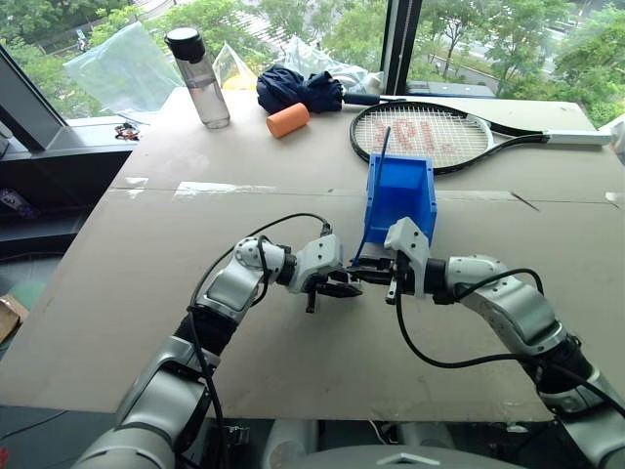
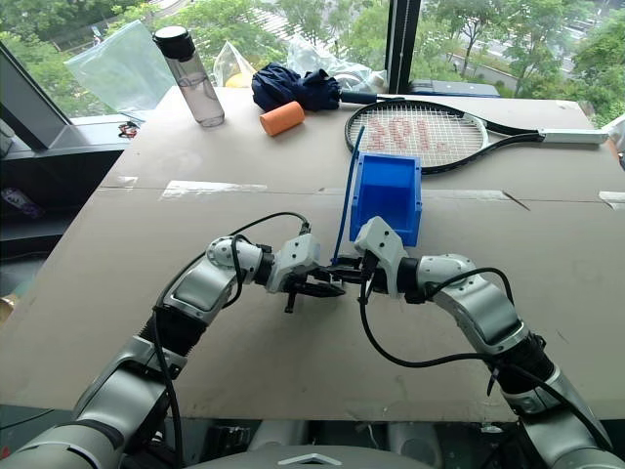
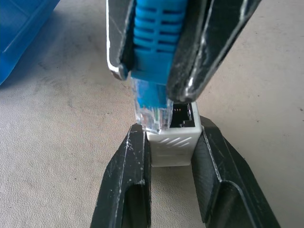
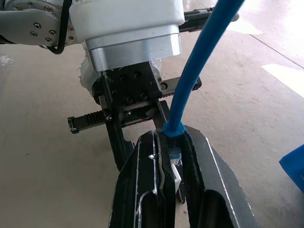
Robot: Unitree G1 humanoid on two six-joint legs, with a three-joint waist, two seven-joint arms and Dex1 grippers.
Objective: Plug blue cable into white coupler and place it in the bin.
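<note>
Low in the centre of the head views, just above the bare bench (image 1: 117, 322), two pincers tip to tip. From the left, the left pincer (image 1: 344, 284) clenched on the white coupler (image 3: 172, 142), socket mouth open toward the other arm. From the right, the right pincer (image 1: 383, 276) clamped on the ribbed boot of the blue cable (image 4: 202, 61), clear plug jutting out past the fingertips toward the coupler. In the left wrist view, plug tip already at the socket's rim, overlapping one edge of the block rather than centred on the dark opening, so apparently offset a little sideways, with the contacts inside the socket visible beside it. Plug axis close to parallel with the socket axis, judging from that view, perhaps slightly canted; hard to say whether the tip has entered at all. Likely need: a small sideways correction by the right arm, then a straight push along the plug's long axis into the held coupler, the left arm bracing. Risk of the plug catching on the coupler's wall and twisting the block in its grip. From the plug, cable rising up and away in a stiff line toward the upper middle of the frame. Just beyond both pincers, the bin (image 1: 422, 188), open-topped, nearer to the right arm for the drop afterwards.
</note>
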